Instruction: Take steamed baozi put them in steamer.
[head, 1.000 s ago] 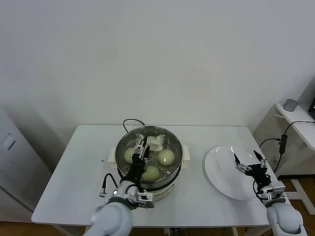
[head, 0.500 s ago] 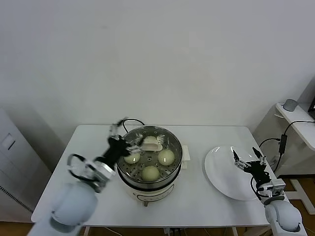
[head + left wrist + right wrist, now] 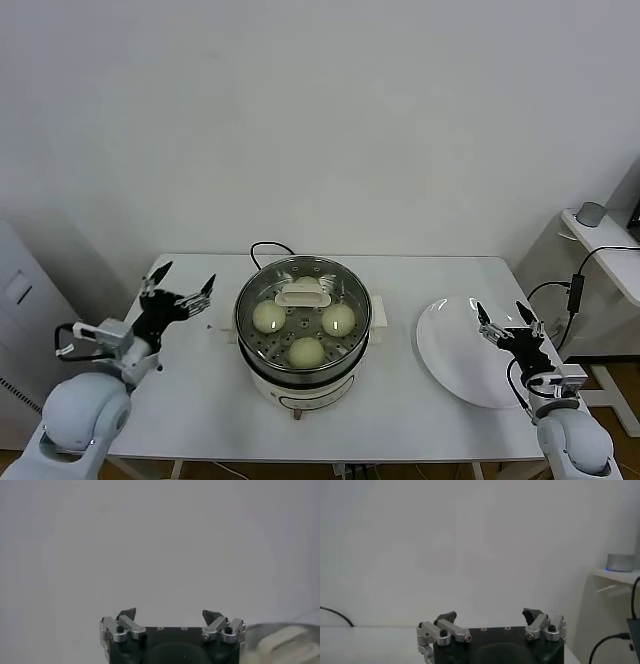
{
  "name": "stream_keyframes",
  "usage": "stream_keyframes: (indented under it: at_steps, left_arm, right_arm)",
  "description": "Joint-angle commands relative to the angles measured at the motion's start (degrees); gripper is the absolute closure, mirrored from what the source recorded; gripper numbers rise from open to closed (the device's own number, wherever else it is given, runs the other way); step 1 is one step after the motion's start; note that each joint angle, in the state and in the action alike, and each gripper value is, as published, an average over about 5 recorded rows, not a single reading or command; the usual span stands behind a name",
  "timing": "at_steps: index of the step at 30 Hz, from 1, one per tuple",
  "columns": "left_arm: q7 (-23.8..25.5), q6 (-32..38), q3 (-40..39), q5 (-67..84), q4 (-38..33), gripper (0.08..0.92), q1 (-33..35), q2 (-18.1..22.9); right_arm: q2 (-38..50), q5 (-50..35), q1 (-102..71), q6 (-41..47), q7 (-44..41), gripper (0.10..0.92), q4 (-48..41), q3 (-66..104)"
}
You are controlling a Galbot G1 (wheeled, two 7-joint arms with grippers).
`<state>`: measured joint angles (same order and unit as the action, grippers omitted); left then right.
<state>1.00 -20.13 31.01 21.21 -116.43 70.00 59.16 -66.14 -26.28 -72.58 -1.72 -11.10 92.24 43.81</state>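
Observation:
The steamer [image 3: 310,392], a shiny steel pot on a white base, stands mid-table. A round glass lid with a cream handle [image 3: 302,294] lies on it. Three cream-white baozi show through the glass inside the pot: one on the left [image 3: 267,318], one on the right [image 3: 339,319], one in front [image 3: 306,351]. A fourth is mostly hidden behind the handle. My left gripper [image 3: 185,279] is open and empty, left of the steamer and apart from it; its wrist view [image 3: 170,614] faces the wall. My right gripper [image 3: 500,313] is open and empty above the white plate; its wrist view [image 3: 491,615] faces the wall.
A flat white plate [image 3: 455,360] lies bare at the table's right. A black cord [image 3: 265,247] runs behind the steamer. A side shelf with a small grey object [image 3: 590,212] and cables stands beyond the right table edge. A grey cabinet [image 3: 20,330] stands at the left.
My left gripper has let go of the lid handle and drawn back from over the steamer to the left side of the table. The lid stays on the steamer. The right arm has barely moved.

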Motion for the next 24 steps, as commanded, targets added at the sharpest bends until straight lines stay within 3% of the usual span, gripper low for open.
stream_keyframes:
  at_steps: [1, 24]
  left_arm:
    - [-2.14, 4.33, 4.65, 4.48, 9.94, 0.177, 3.82, -0.33]
    - [-2.34, 1.45, 3.58, 15.09, 10.30, 0.177, 2.87, 1.30]
  right_arm:
    - [0.09, -0.94, -0.73, 1.80, -0.90, 0.203, 1.58, 1.14]
    - [-0.12, 0.31, -0.62, 1.35, -0.60, 0.203, 0.53, 0.84]
